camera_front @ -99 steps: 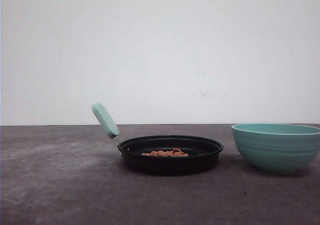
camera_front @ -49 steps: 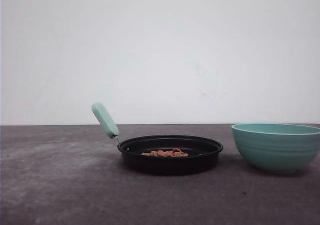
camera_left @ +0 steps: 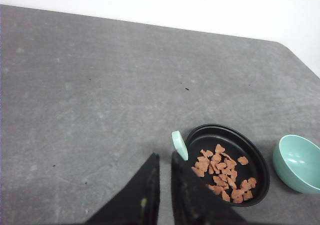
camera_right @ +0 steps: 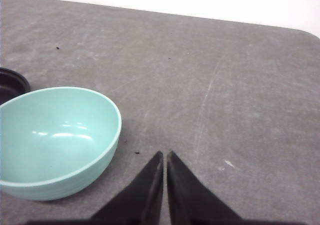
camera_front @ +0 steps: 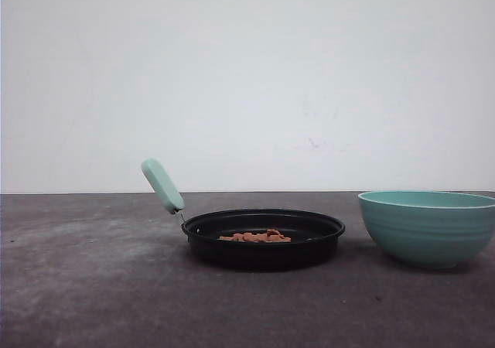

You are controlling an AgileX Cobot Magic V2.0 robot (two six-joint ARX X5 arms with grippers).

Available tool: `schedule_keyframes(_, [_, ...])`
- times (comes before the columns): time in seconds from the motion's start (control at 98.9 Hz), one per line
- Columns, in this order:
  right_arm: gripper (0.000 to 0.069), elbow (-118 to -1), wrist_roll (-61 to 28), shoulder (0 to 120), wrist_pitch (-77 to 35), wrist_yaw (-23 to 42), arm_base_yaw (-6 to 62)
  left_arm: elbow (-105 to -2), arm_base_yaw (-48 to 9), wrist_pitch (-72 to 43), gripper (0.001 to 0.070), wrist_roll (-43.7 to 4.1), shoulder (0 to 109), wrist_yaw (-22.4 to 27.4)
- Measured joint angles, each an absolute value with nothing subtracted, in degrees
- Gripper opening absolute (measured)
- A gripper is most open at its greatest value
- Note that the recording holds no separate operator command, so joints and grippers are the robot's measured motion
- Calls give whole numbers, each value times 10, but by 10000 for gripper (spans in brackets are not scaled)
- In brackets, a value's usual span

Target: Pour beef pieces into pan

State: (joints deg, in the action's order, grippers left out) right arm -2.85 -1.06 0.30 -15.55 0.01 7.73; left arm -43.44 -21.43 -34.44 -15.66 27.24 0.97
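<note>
The black pan [camera_front: 263, 252] sits on the grey table near the middle, its mint-green handle [camera_front: 162, 185] sticking up to the left. Reddish-brown beef pieces [camera_front: 257, 237] lie scattered on the pan's floor. In the left wrist view the beef pieces [camera_left: 220, 167] spread across the pan [camera_left: 235, 141]. My left gripper [camera_left: 164, 156] hovers high beside the handle [camera_left: 179, 145], its jaws nearly together with nothing between them. My right gripper [camera_right: 165, 153] is shut and empty above bare table, beside the bowl.
An empty teal ribbed bowl [camera_front: 428, 228] stands right of the pan, apart from it. In the right wrist view the bowl [camera_right: 50, 135] has the pan's edge [camera_right: 9, 83] just past it. Table edges and a white wall lie beyond.
</note>
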Motion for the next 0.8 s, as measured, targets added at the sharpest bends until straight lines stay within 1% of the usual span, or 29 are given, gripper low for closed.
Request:
schedule_keyframes(0.111, [11, -29, -11, 3, -156, 0, 77, -434, -207, -343, 14, -136, 249, -6])
schedule_keyframes(0.172, [11, -29, -11, 3, -156, 0, 77, -434, -199, -337, 14, -117, 232, -8])
schedule_keyframes(0.233, [11, -29, -11, 3, -156, 0, 77, -423, -189, -306, 14, -90, 209, -8])
schedule_keyframes(0.303, [11, -29, -11, 3, -156, 0, 77, -393, -173, -260, 14, -53, 179, 3])
schedule_keyframes(0.405, [11, -29, -11, 3, -156, 0, 77, -330, -140, -214, 14, -25, 140, 29])
schedule_keyframes(0.587, [11, -29, -11, 3, -156, 0, 77, -215, -72, -173, 14, -22, 50, 85])
schedule_keyframes(0.698, [11, -29, -11, 3, -156, 0, 77, -168, -48, -161, 14, -29, 3, 90])
schedule_keyframes(0.799, [11, -28, -11, 3, -156, 0, 77, -140, -40, -150, 14, -41, 4, 90])
